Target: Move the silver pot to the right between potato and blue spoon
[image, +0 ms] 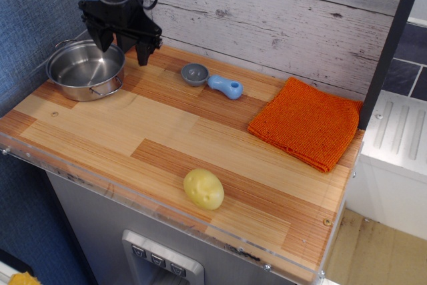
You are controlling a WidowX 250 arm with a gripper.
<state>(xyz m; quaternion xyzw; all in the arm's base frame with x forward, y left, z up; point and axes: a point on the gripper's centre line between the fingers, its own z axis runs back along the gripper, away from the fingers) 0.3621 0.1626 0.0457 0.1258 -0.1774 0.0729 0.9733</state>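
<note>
Pot (pixel 86 70) parked far left on desk (pixel 167 138), untouched. Hand (pixel 123 50) held above pot's right rim, fingers apart, nothing gripped, likely lined for rim grasp. Gap between potato (pixel 203 189) and spoon (pixel 212 80) kept free as target.

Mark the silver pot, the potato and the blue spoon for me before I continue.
silver pot (pixel 85 70): main camera view, point on the inner bottom of the pot.
potato (pixel 203 189): main camera view, point on the middle of its yellow skin.
blue spoon (pixel 225 86): main camera view, point on the light-blue handle.
</note>
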